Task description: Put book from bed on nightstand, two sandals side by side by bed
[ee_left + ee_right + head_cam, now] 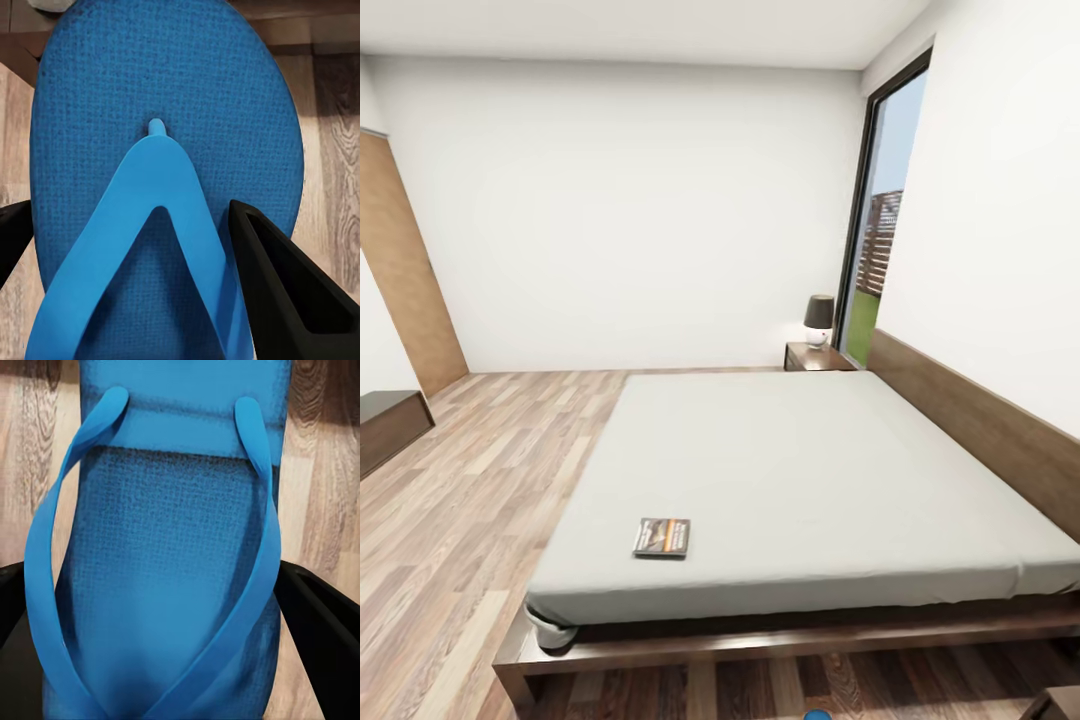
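Book: lay flat on the bed, near the mattress corner closest to the camera, cover up, orange band visible; well apart from both pincers
Bed: grey mattress on dark wood frame, headboard along the right-hand wall
Nightstand: at far end of bed by the window, lamp on top
Left sandal view: blue sandal above wood floor, toe post and Y-strap facing the camera, between the left pincer's fingers
Left pincer: fingers spread either side of the strap, one just beside the sandal's edge; couldn't tell if they touched it, jaws parted
Right sandal view: second blue sandal held above the floor, strap arms running toward the camera, between the right pincer's fingers
Right pincer: fingers wide apart, outside both strap arms, gripping the sandal
Head view: small blue patch at the bottom edge, a sandal held off the floor in front of the bed frame, too little shown to say which sandal
Bench: low dark unit at the left wall, well apart from the bed
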Robot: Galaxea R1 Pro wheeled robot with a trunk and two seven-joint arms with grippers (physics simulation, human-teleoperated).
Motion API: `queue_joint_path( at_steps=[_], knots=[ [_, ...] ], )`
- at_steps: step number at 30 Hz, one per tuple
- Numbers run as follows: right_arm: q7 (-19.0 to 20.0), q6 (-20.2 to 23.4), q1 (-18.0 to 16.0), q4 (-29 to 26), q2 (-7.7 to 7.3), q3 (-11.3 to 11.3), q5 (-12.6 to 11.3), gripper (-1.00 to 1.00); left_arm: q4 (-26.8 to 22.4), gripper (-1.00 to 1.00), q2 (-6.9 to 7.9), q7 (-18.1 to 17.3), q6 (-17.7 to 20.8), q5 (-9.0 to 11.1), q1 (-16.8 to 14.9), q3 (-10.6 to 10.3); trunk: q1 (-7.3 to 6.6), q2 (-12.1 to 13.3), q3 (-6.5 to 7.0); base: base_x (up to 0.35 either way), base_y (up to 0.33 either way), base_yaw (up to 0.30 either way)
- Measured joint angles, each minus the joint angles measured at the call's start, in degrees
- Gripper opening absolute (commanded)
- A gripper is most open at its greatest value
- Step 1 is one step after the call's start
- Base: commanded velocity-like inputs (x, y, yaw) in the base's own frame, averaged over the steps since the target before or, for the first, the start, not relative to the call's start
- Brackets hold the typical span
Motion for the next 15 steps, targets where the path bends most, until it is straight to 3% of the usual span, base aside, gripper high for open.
queue_joint_path(
  at_steps=[15],
  knots=[
    [0.00,0.00,0.04,0.00,0.00,0.07,0.00,-1.00,0.00,-1.00,0.00,0.01,-0.02,-0.01,0.02,0.00,0.00,0.00,0.00,-0.007,0.207,0.000]
  ],
)
